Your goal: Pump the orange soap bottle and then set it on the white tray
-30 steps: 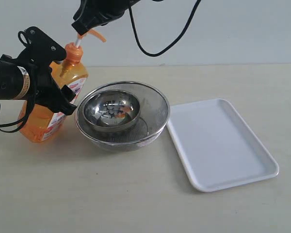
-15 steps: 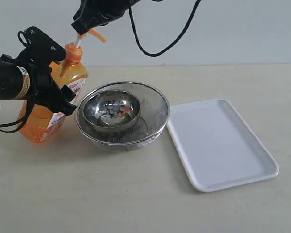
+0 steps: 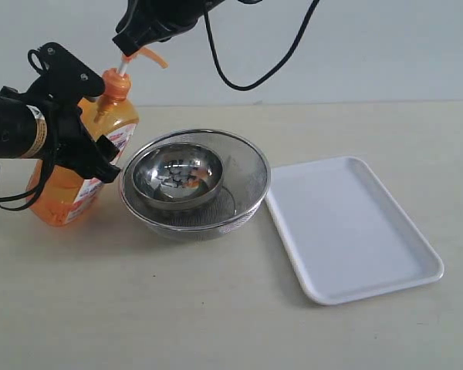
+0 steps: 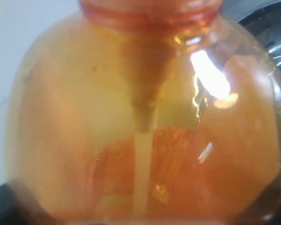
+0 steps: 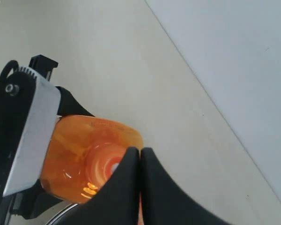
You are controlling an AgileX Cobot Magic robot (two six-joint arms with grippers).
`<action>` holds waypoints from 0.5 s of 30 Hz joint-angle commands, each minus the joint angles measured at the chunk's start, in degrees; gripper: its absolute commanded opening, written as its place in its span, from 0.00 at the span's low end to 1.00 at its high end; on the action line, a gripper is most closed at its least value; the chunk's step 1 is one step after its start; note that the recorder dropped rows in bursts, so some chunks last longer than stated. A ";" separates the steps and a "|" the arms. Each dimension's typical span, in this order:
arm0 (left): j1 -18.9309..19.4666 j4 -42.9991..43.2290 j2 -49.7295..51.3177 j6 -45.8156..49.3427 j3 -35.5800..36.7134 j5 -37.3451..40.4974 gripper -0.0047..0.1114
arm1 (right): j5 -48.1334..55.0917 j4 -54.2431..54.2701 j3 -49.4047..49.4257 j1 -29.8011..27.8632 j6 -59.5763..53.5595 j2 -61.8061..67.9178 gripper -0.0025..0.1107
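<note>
Two arms, one bottle | left jaws: spread wide, gripping the orange soap bottle (image 3: 62,196) by its body, bracing it tilted on the bench | right jaws: closed, tips atop the pump head (image 3: 150,55), likely to press it down | white tray (image 3: 355,231): well apart from both jaws, beyond the steel bowls (image 3: 177,173).

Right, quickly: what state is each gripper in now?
Left gripper: closed around the soap bottle, holding it tilted.
Right gripper: shut, empty, tips at the pump.

Translucent orange soap bottle (image 3: 59,194), white-pink label (image 3: 90,193); white tray (image 3: 347,231); silver bowls (image 3: 177,173); beige table (image 3: 216,308).
</note>
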 commanded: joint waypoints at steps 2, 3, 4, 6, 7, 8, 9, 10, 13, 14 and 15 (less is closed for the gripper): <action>-0.48 0.16 -0.46 -0.48 -0.27 -2.63 0.08 | 5.27 -1.30 0.97 2.69 0.28 2.84 0.02; -0.48 0.16 -0.46 -0.48 -0.27 -2.63 0.08 | 5.27 -1.30 0.97 2.69 0.28 2.84 0.02; -0.48 0.16 -0.46 -0.48 -0.27 -2.63 0.08 | 5.27 -1.30 0.97 2.69 0.28 2.84 0.02; -0.48 0.16 -0.46 -0.48 -0.27 -2.63 0.08 | 5.27 -1.30 0.97 2.69 0.28 2.84 0.02; -0.48 0.16 -0.46 -0.48 -0.27 -2.63 0.08 | 5.15 -1.30 0.97 2.69 0.28 2.84 0.02; -0.48 0.16 -0.46 -0.48 -0.27 -2.63 0.08 | 5.16 -1.43 0.97 2.69 0.28 2.84 0.02; -0.48 0.16 -0.46 -0.48 -0.27 -2.63 0.08 | 5.16 -1.59 0.97 2.69 0.28 2.84 0.02; -0.48 0.16 -0.46 -0.48 -0.27 -2.63 0.08 | 5.01 -1.75 0.97 2.69 0.28 2.84 0.02; -0.48 0.16 -0.46 -0.48 -0.27 -2.63 0.08 | 4.33 -1.83 0.97 2.69 0.28 2.11 0.02; -0.48 0.16 -0.46 -0.48 -0.27 -2.63 0.08 | 3.75 -3.30 0.87 2.69 0.28 1.49 0.02; -0.48 0.16 -0.71 -0.48 -0.27 -2.64 0.08 | 2.88 -4.65 0.86 2.69 1.24 0.87 0.02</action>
